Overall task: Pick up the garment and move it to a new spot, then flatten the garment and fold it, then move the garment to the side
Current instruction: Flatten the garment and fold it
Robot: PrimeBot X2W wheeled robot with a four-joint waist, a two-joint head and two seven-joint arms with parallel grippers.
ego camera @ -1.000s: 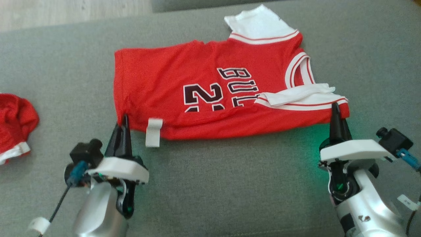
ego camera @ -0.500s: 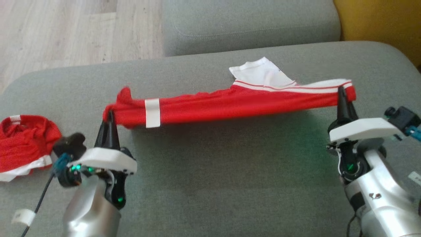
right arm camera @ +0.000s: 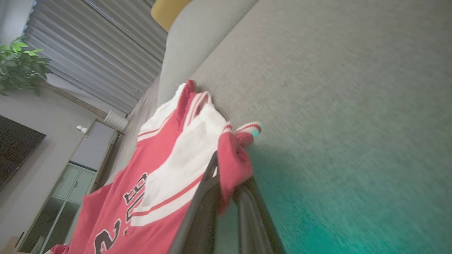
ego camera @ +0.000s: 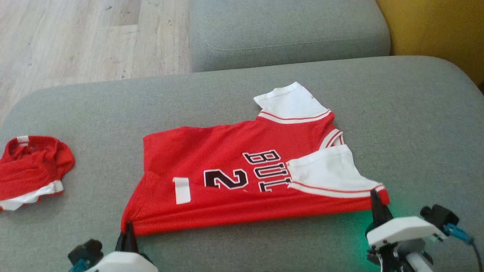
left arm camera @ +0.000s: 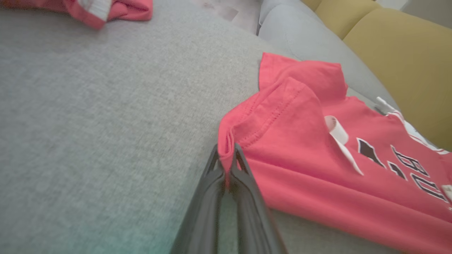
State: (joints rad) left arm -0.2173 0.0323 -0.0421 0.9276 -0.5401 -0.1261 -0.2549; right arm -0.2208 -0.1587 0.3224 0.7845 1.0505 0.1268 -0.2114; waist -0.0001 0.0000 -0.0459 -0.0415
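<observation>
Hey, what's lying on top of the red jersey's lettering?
A white sleeve of the garment is folded over the end of the lettering. BUL and 2 show; whatever follows is covered.

The garment [ego camera: 196,151] is showing dark, white-edged letters [ego camera: 266,170] reading "BUL", their far end disappearing under a white sleeve [ego camera: 325,170]. Just beside the letters, toward the garment's hem, a matching numeral [ego camera: 225,178] "2" is showing.

The left gripper [ego camera: 129,227] and right gripper [ego camera: 374,195] each have two long, slim, dark fingers tapering to points, set in a smooth white plastic housing [ego camera: 401,229]. A small black camera block [ego camera: 439,215] with a blue plug [ego camera: 455,231] and thin dark cable [ego camera: 475,247] is mounted beside the right housing.
</observation>
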